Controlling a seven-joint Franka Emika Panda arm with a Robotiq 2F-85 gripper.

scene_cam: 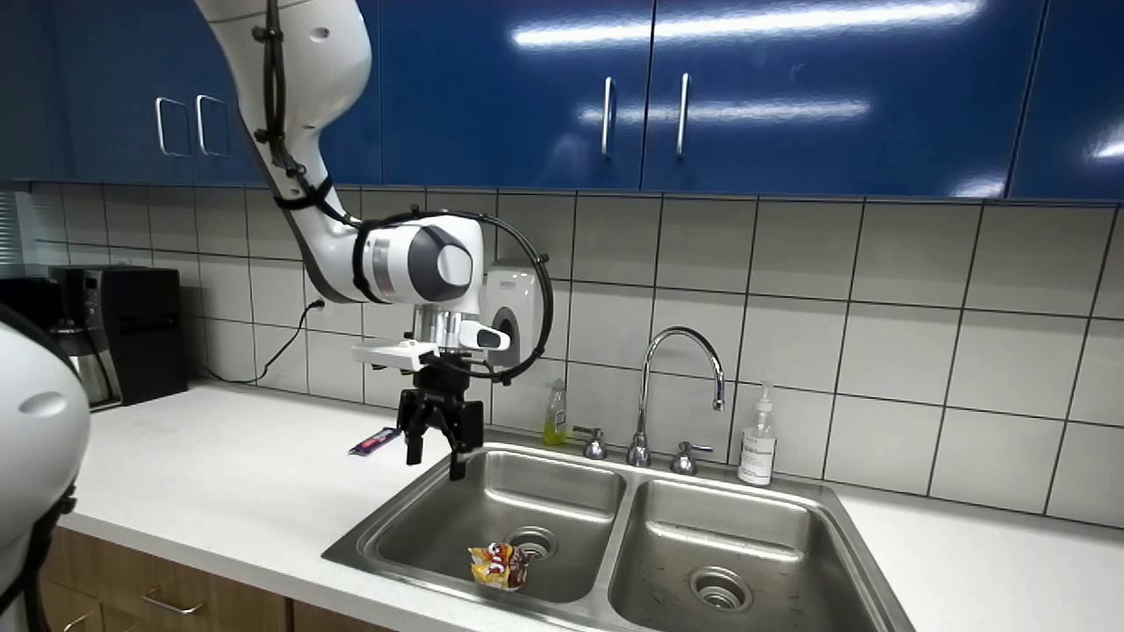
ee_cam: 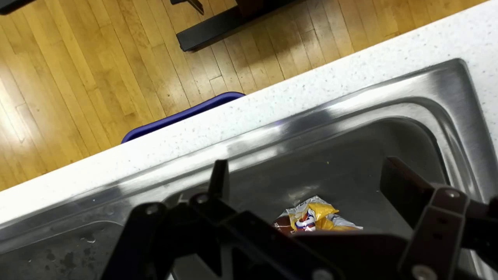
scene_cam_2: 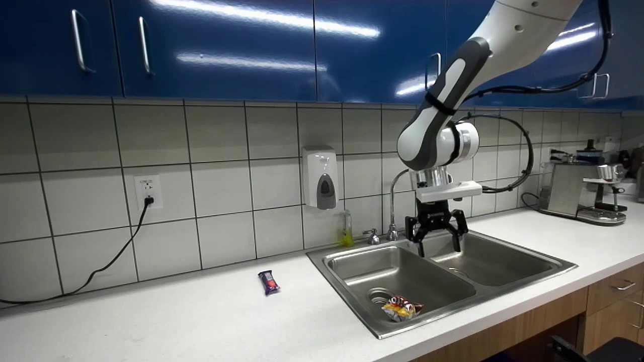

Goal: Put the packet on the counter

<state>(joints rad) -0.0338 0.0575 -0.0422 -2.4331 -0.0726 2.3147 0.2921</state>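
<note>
The packet (scene_cam: pixel 498 564) is a crumpled yellow, red and dark wrapper on the floor of a steel sink basin, beside the drain. In an exterior view the packet (scene_cam_2: pixel 400 307) rests near the basin's front wall. Above the sink hangs my gripper (scene_cam: pixel 435 461), pointing down, open and holding nothing; its fingers (scene_cam_2: pixel 457 245) are clear of the packet. Seen from the wrist, the packet (ee_cam: pixel 317 214) shows between the spread fingertips, its lower part hidden by the gripper's body. The white counter (scene_cam_2: pixel 201 322) surrounds the sink.
A small dark purple-red bar (scene_cam_2: pixel 268 282) lies on the counter. Behind the sink rise a faucet (scene_cam: pixel 645 395), a soap pump bottle (scene_cam: pixel 758 448) and a yellow-green bottle (scene_cam: pixel 555 417). A raised divider (scene_cam: pixel 615 535) separates the basins.
</note>
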